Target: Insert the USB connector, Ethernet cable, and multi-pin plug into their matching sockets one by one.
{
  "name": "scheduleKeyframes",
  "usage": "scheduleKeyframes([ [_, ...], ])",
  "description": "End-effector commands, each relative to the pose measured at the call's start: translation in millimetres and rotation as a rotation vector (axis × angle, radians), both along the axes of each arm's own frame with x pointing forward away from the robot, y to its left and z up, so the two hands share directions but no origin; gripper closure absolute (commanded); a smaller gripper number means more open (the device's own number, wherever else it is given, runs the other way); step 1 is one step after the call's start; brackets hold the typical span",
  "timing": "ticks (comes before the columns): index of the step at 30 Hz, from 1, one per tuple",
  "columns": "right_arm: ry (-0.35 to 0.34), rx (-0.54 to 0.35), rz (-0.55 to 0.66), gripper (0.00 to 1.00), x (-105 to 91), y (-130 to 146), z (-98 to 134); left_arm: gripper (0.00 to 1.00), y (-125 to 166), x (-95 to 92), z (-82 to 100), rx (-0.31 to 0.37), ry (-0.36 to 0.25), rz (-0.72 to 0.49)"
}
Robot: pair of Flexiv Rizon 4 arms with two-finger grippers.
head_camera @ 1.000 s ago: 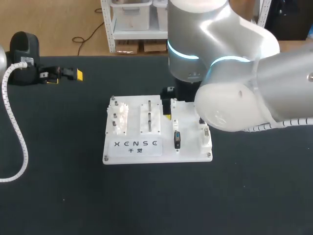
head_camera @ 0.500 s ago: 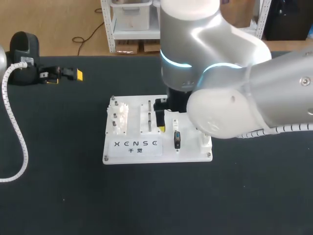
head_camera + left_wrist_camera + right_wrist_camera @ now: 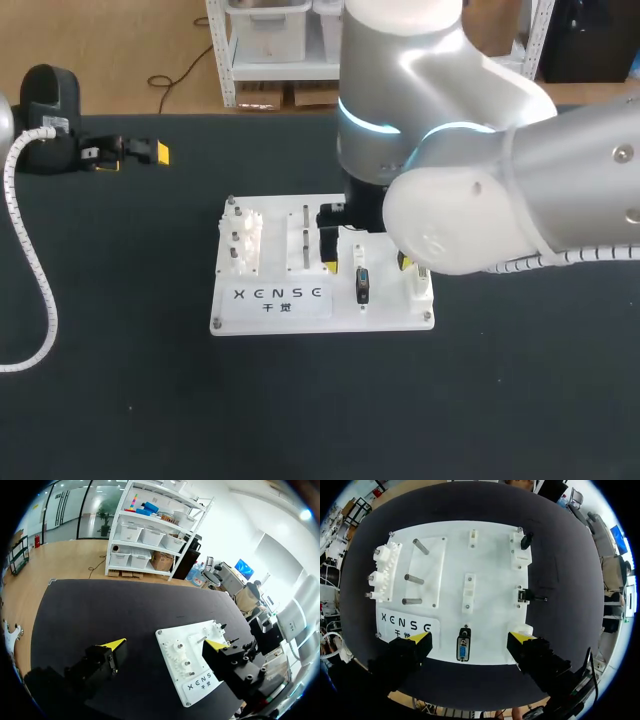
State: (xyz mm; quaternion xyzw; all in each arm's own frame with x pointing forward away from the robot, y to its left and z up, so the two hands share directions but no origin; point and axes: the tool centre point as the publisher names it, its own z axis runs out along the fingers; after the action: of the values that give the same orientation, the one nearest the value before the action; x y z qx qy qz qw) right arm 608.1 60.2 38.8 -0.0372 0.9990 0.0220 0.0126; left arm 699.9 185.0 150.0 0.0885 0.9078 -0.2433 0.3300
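Tabletop [image 3: 120, 400]: black cloth; white socket board [image 3: 385, 312] at centre of the head view.
Right hand [image 3: 470, 637]: above the board's right half, fingers spread wide, grasping nothing.
Multi-pin plug [image 3: 463, 649]: on the board, under the gap between the right hand's yellow tips, apart from both.
Left hand [image 3: 164, 644]: upper left of the head view, released, empty, well apart from the board.
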Motion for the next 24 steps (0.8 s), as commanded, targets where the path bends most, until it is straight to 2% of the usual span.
scheduleKeyframes([
  [1, 0.000, -0.002, -0.001, 0.00, -0.1, 0.5, 0.2, 0.00, 0.0, 0.0, 0.0, 0.000, 0.000, 0.000],
  [8, 0.000, -0.002, -0.001, 0.00, -0.1, 0.5, 0.2, 0.00, 0.0, 0.0, 0.0, 0.000, 0.000, 0.000],
  [11, -0.019, -0.047, 0.020, 0.00, -5.5, 2.4, -6.0, 0.00, 0.0, 0.0, 0.0, 0.000, 0.000, 0.000],
  [14, -0.034, -0.056, 0.007, 0.00, -7.9, 2.6, -7.5, 0.00, 0.0, 0.0, 0.0, 0.000, 0.000, 0.000],
  [24, -0.033, -0.037, -0.042, 0.00, -12.3, 4.4, -8.4, 0.00, 0.0, 0.0, 0.0, 0.000, 0.000, 0.000],
])
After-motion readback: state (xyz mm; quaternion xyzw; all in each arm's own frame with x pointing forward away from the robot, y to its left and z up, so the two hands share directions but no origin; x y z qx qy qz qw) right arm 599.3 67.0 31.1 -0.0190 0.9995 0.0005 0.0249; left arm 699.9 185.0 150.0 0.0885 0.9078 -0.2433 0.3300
